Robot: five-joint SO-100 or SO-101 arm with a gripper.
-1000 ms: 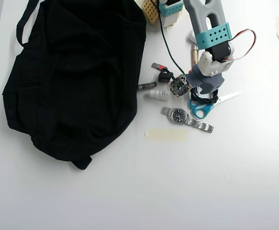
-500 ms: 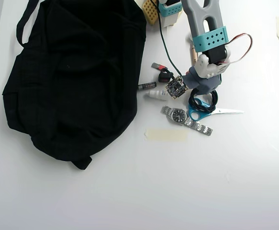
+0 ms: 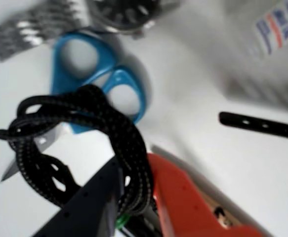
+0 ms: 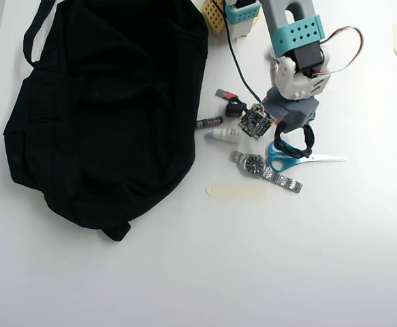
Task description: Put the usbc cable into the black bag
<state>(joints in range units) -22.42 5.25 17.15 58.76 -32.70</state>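
One large soft black fabric bag (image 4: 103,109) fills the left of the overhead view, lying on the white table (image 4: 307,259). Well to its right, the arm's gripper (image 4: 292,131) is clamped on the coiled black braided usbc cable (image 3: 84,143), which hangs between a dark finger (image 3: 92,200) and an orange one, above blue-handled scissors (image 4: 287,160). A silver metal wristwatch (image 4: 263,167) lies just beside the scissors.

You saw the coiled black cable (image 3: 79,143) pinched above the scissors, well right of the slumped black bag (image 4: 103,109).
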